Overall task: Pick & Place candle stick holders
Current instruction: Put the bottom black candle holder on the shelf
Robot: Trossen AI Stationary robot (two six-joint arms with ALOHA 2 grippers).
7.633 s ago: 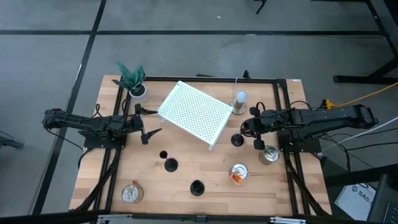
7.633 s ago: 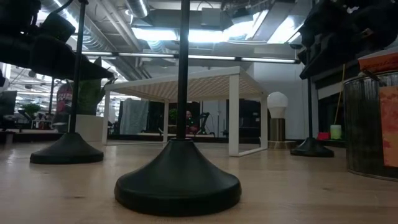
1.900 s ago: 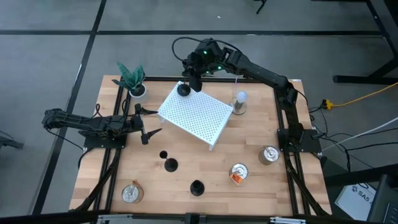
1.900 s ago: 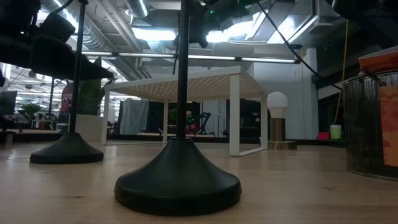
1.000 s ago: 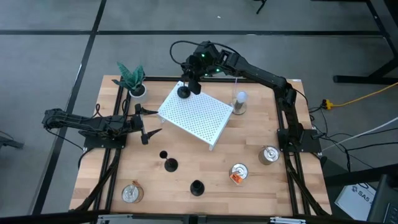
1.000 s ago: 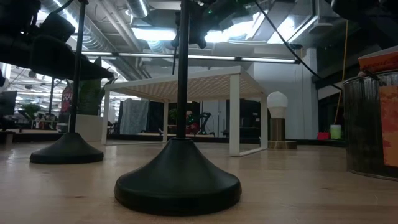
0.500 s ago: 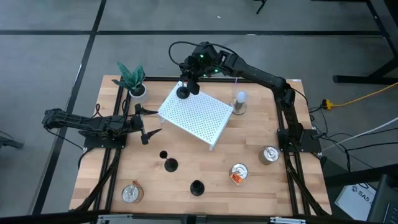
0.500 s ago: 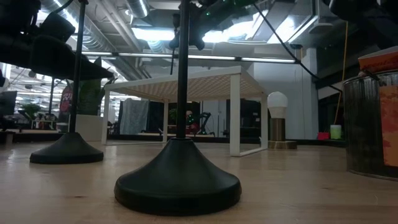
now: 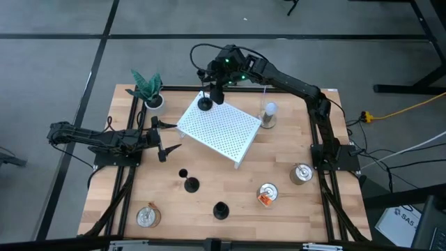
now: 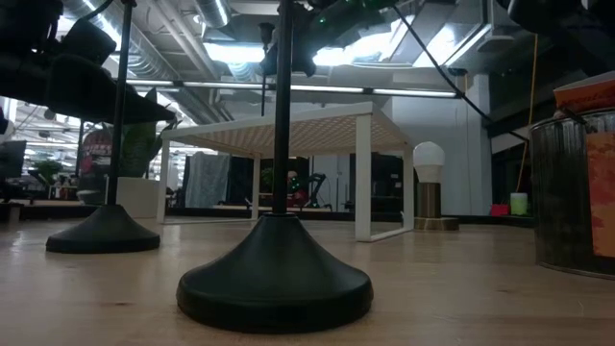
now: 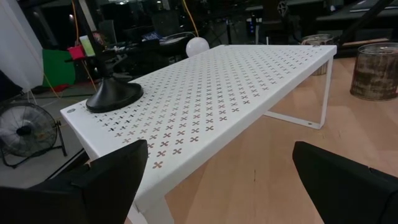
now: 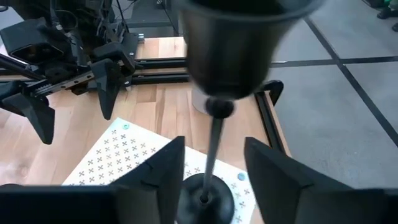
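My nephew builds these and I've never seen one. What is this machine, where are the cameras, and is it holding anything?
Two dark robot arms are bolted to a wooden table. One camera looks down from above, one sits at tabletop height, and one rides on each wrist. The right gripper reaches over a white perforated shelf, its fingers apart around the stem of a black candle holder standing on the shelf corner. Two more holders wait on the table among tins and a small plant. The left gripper rests open, holding nothing.
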